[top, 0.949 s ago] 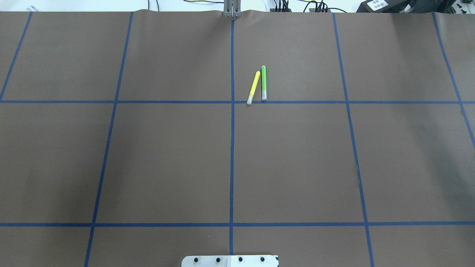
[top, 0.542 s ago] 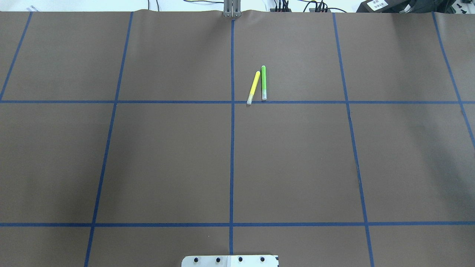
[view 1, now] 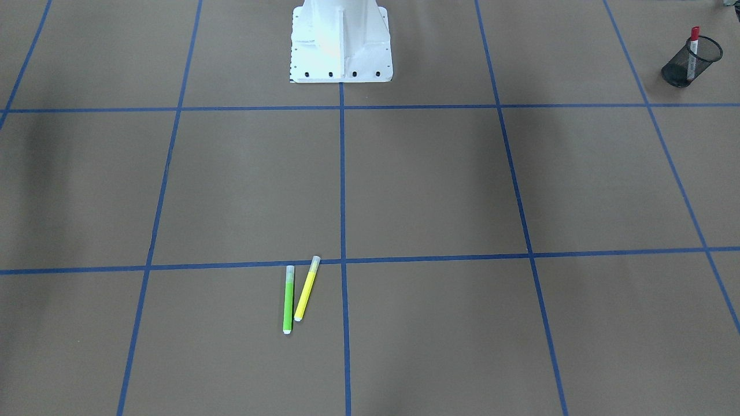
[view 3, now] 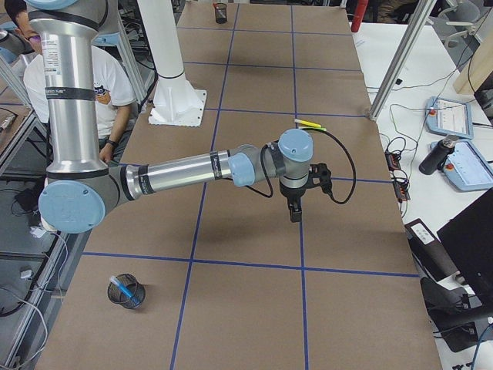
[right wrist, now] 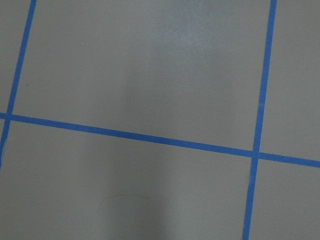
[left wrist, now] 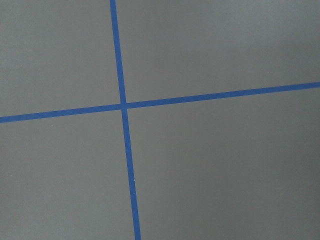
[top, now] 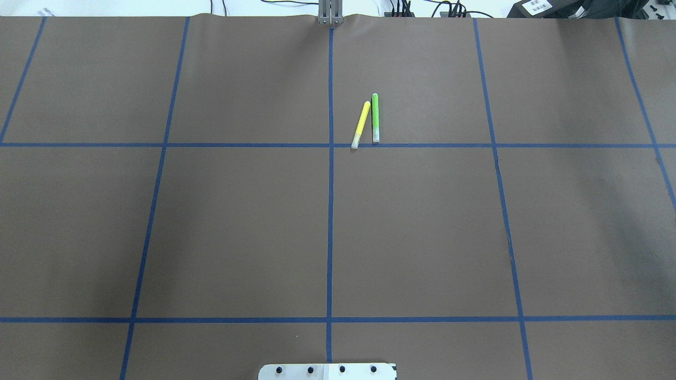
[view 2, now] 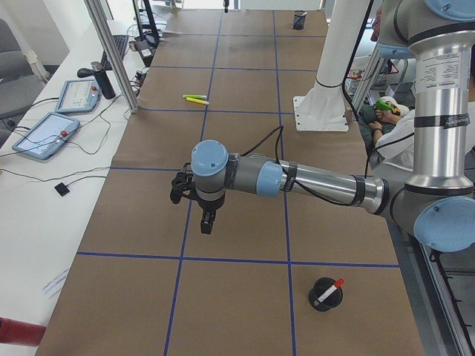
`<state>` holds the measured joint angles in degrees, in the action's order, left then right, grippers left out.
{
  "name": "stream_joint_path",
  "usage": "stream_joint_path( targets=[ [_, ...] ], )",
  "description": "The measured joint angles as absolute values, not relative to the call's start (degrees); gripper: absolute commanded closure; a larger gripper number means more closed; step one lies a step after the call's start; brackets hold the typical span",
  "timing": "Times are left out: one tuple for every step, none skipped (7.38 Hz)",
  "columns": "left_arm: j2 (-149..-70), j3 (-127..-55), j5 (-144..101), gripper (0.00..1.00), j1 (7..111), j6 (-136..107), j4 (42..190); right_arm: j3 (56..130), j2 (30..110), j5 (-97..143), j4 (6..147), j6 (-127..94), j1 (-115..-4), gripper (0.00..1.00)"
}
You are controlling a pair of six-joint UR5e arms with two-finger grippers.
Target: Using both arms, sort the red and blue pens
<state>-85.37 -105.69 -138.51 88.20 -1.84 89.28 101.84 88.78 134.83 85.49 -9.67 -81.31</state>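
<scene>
The red pen (view 1: 692,46) stands in a black mesh cup (view 1: 676,72) at the table corner on my left side. It shows again as the red pen (view 2: 332,288) in the cup (view 2: 319,302). The blue pen (view 3: 123,286) lies inside another mesh cup (view 3: 137,299) at the corner on my right side. My left gripper (view 2: 205,225) hangs above the brown paper, well away from its cup. My right gripper (view 3: 294,215) hangs likewise over the paper. I cannot tell whether either gripper is open or shut. Both wrist views show only paper and blue tape.
A green highlighter (top: 375,119) and a yellow highlighter (top: 361,124) lie side by side near the table's far middle. The white robot base (view 1: 341,40) stands at the near edge. A seated person (view 3: 115,85) is behind the robot. Teach pendants (view 2: 52,130) lie beyond the paper.
</scene>
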Motion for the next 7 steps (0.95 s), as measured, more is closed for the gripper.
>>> stream_joint_path(
  targets=[
    [-85.35,-105.91,-138.57,0.00,88.14,-1.85,89.34,102.15,88.91,135.10,85.49,-9.69,-81.19,0.01],
    [-85.35,-106.12,-138.57,0.00,88.11,-1.85,89.37,102.30,88.95,135.47,85.46,-9.72,-81.08,0.01],
    [-85.36,-106.23,-138.54,0.00,88.08,-1.85,89.40,102.29,88.95,135.60,85.44,-9.88,-80.77,0.01],
    [-85.39,-106.30,-138.52,0.00,88.07,-1.85,89.44,102.29,88.94,135.58,85.43,-10.19,-80.31,0.01],
    [-85.42,-106.38,-138.52,0.00,88.07,-1.85,89.46,102.61,88.92,135.58,85.43,-10.57,-79.97,0.01],
    [-85.42,-106.46,-138.53,0.00,88.04,-1.85,89.47,103.22,88.95,135.63,85.43,-10.86,-79.86,0.01],
    [-85.43,-106.42,-138.55,0.00,88.01,-1.85,89.47,103.75,89.07,135.74,85.43,-11.02,-79.81,0.01]
  ],
)
